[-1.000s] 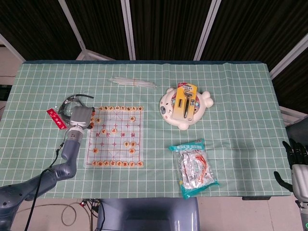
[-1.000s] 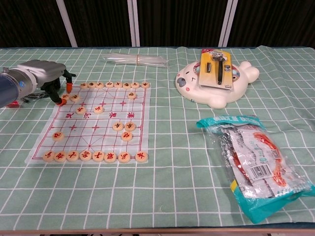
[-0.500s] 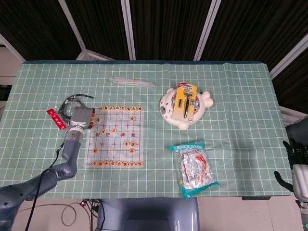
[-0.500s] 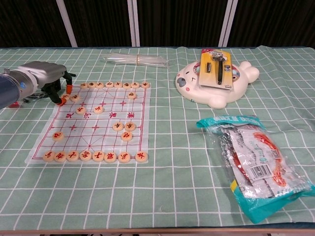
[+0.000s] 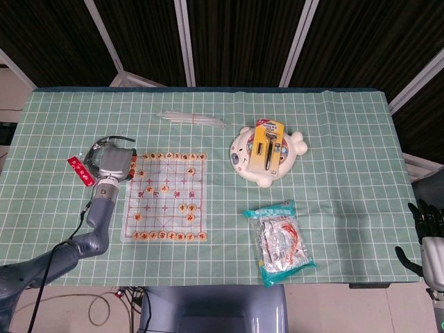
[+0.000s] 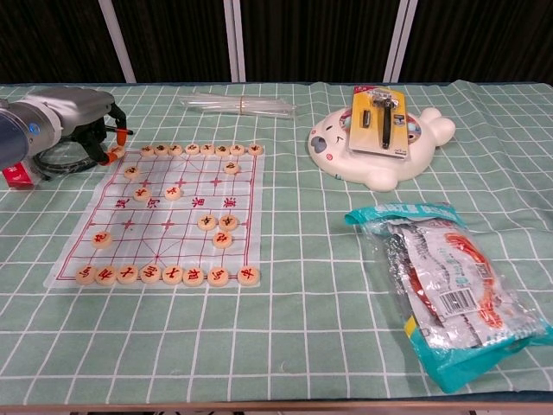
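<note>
Chess pieces sit on a clear chess board [image 6: 164,216] lying flat on the left half of the desk [image 6: 294,328], which wears a green checked cloth. The left hand [image 6: 73,117] hovers at the board's far left corner, its fingers curled downward with orange fingertips [image 6: 121,133] just above the cloth. One round chess piece [image 6: 112,154] shows right at those fingertips, touching or nearly so; whether the hand actually pinches it cannot be told from either view. From the head view the same left hand [image 5: 112,165] covers the board's far left corner, and the piece shows between its fingertips. A red packet [image 5: 80,170] lies just beside the hand, toward the desk's left edge, next to a loop of cable.

The right hand [image 5: 429,239] hangs off the desk's right edge near the near corner, fingers spread apart and holding nothing, well apart from everything on the cloth.

Toward the far edge lies a clear plastic bundle [image 6: 238,105]. Right of the board stands a white seal-shaped toy [image 6: 380,151] with a yellow razor package [image 6: 378,119] resting on top of it. Near the desk's near edge, right of centre, lies a teal snack bag [image 6: 449,285].
</note>
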Controlling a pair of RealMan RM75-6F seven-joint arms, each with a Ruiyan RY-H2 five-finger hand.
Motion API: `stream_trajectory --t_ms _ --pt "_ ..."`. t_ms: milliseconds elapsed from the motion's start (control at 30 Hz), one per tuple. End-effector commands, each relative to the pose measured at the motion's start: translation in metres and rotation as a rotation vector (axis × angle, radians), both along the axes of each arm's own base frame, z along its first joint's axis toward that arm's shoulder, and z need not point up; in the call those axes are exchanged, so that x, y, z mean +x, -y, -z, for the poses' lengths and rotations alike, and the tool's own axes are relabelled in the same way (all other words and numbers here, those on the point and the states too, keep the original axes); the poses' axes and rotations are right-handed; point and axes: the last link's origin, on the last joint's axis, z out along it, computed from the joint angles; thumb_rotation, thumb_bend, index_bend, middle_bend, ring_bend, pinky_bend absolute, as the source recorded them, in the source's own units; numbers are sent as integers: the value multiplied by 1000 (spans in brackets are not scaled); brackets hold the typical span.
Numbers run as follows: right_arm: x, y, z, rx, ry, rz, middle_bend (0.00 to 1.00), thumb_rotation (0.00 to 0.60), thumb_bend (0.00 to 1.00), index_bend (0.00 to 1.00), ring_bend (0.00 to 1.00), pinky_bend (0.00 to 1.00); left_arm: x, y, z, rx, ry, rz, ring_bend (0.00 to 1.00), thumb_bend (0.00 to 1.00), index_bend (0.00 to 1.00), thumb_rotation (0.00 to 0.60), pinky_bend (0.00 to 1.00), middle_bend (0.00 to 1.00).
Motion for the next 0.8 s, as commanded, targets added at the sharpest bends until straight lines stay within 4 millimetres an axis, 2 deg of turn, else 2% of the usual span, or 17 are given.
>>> stream_trajectory --t_ms 33,300,800 --pt "0 0 0 0 1 0 0 600 344 0 0 0 6 0 -4 3 15 4 800 343 492 600 911 882" --pt "1 0 0 -1 3 -2 0 600 344 0 0 0 16 8 4 -29 19 21 800 343 492 600 911 882" --pt "1 0 0 -3 12 -5 0 600 344 0 0 0 15 12 16 -41 6 15 800 342 492 600 911 883"
